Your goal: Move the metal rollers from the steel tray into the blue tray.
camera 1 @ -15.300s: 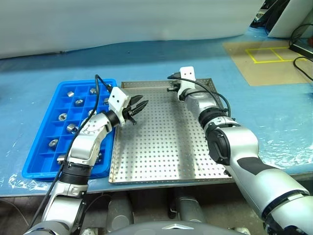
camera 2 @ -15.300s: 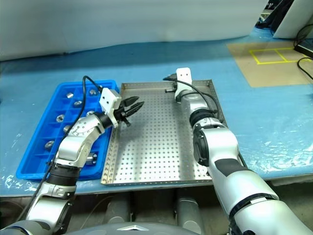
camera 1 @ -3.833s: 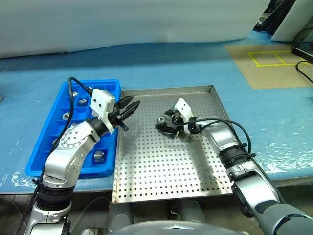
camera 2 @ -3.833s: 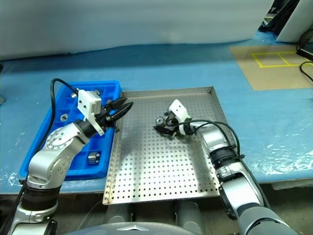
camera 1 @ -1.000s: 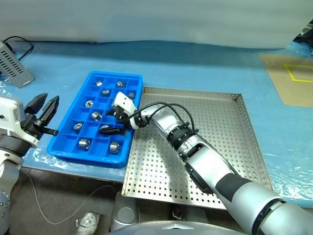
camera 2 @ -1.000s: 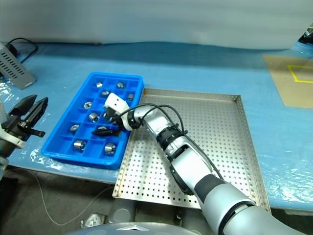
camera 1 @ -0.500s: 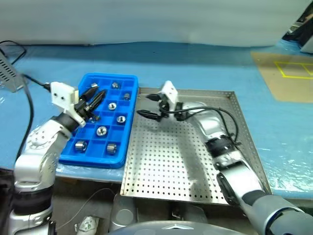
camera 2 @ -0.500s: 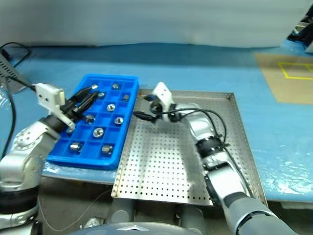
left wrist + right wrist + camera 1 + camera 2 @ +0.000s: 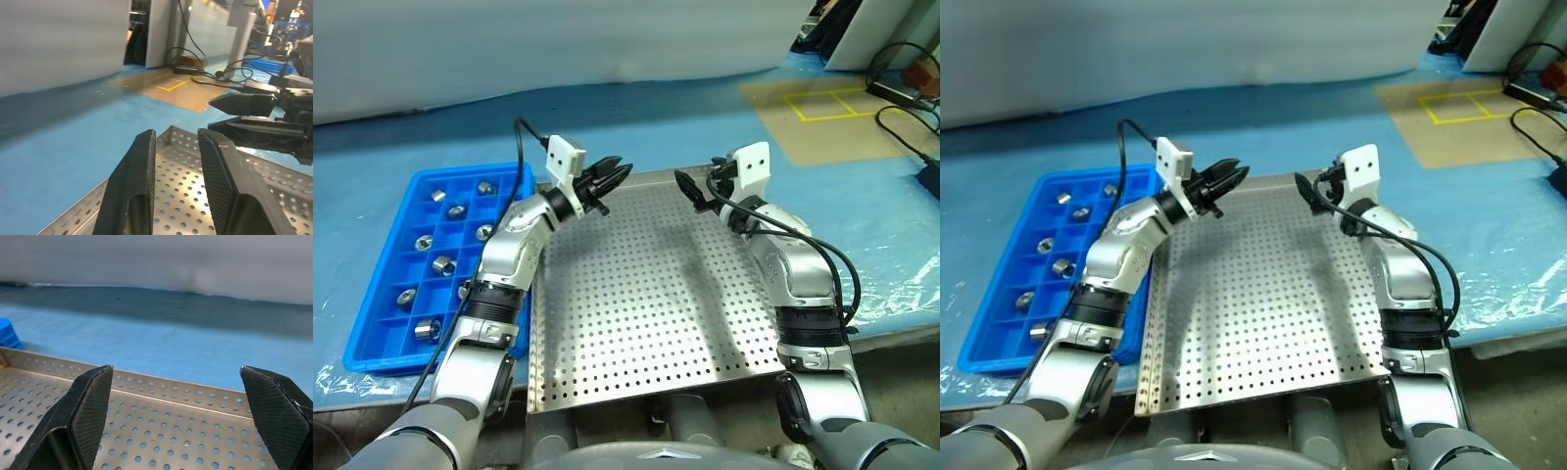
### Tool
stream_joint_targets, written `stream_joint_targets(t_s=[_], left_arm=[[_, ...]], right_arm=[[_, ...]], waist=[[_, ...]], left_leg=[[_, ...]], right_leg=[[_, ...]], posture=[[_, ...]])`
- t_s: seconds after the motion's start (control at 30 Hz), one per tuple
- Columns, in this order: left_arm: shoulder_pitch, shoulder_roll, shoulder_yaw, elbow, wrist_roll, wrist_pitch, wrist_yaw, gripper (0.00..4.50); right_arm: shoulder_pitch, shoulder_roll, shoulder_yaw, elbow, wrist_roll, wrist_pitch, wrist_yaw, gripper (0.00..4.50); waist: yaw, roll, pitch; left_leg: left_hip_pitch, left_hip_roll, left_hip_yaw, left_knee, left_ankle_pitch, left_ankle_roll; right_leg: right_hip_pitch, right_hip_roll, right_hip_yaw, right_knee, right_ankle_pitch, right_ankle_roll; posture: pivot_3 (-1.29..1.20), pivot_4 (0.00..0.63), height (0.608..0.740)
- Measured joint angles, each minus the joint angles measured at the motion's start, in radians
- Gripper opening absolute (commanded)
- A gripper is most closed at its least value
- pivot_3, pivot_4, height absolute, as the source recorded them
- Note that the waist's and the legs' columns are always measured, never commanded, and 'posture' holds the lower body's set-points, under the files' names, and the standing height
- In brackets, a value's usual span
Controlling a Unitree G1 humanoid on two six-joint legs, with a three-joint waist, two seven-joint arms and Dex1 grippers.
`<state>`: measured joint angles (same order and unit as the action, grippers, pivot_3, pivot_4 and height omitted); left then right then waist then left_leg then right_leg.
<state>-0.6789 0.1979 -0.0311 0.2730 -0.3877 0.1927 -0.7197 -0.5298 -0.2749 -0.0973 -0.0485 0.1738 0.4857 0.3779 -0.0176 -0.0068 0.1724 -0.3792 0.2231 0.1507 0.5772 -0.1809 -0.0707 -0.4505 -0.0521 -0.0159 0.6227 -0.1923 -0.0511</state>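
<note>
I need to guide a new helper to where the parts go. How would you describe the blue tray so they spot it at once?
Start at the big perforated steel tray in the middle of the blue-covered table. The blue tray lies against its left edge. It alone is bright blue plastic, split into small square compartments, several holding a shiny metal roller.

Head pair looks forward and down from above onto the steel tray and blue tray, sharing nearly the same scene, while each wrist camera skims low and close along that tray's far rim toward the blue table top beyond.
</note>
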Motion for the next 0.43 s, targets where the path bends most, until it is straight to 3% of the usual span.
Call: stream_joint_targets(t_s=[0.23,0.33,0.43], left_arm=[[0.018,0.02,0.006,-0.025,0.01,0.005,-0.01,1.42],[0.042,0.032,0.011,-0.06,0.012,0.015,0.009,1.42],[0.078,0.049,0.031,-0.114,0.01,0.029,0.027,1.42]], right_arm=[[0.024,-0.002,0.023,0.069,-0.04,-0.049,-0.052,4.36],[-0.014,0.011,0.022,0.125,-0.043,-0.085,-0.07,3.8],[-0.045,0.02,0.036,0.161,-0.041,-0.106,-0.05,2.79]], waist=[[0.003,0.0,0.0],[0.004,0.0,0.0],[0.005,0.0,0.0]], left_leg=[[0.01,-0.001,0.001,0.0,-0.001,0.002],[0.01,0.0,0.001,0.0,-0.001,0.002],[0.009,0.0,0.001,0.0,-0.001,0.002]], right_leg=[[0.01,-0.001,0.0,-0.005,-0.001,-0.002],[0.01,-0.001,0.0,-0.004,-0.001,-0.002],[0.01,-0.001,-0.001,-0.004,-0.001,-0.002]], posture=[[-0.24,0.15,0.74],[-0.18,0.15,0.74],[-0.14,0.15,0.74]])
